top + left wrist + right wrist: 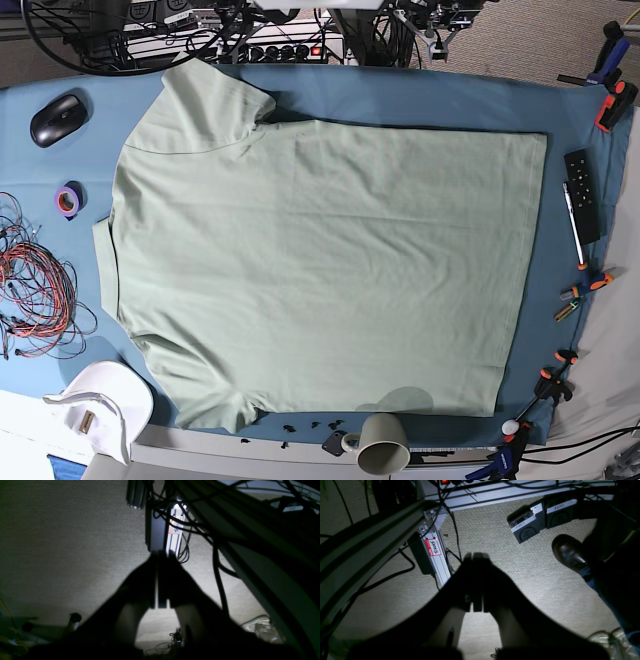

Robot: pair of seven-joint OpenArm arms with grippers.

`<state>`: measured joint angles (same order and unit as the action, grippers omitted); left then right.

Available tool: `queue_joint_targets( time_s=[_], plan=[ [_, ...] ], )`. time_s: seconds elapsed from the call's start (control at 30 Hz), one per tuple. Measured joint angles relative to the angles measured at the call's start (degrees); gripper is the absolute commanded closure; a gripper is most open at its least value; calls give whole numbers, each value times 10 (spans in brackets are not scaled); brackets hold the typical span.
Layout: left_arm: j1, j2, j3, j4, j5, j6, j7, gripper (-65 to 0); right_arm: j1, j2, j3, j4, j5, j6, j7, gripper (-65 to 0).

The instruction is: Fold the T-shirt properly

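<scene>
T-shirt point(320, 260) flat on table cloth point(400, 95), mouse point(57, 117) beside it

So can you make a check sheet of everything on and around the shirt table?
Surface: blue table cloth, mostly covered.
Job's things: pale sage-green short-sleeved T-shirt spread flat, unfolded.
Clutter: black computer mouse, purple tape roll, white cap, grey-green mug, black remote, orange-handled clamps.
End effectors: left end effector shut, empty; right end effector shut, empty; both off the table's far edge, over carpet.
Cables: red wire bundle.
Surroundings: black foot pedals, brown leather shoe.
</scene>
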<state>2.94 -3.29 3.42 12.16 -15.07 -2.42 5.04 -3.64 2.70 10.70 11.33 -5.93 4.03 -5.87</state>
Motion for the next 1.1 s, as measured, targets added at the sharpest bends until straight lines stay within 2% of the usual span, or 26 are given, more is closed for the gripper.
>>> queue_joint_targets(
  time_s=[1.03,1.1],
  plan=[
    [-1,-2,2,1,0,-2,0,0,0,2,0,0,0,1,0,0],
    [3,-3,2,10,0,-2,19,0,-3,10,0,7,-2,1,0,0]
  ],
)
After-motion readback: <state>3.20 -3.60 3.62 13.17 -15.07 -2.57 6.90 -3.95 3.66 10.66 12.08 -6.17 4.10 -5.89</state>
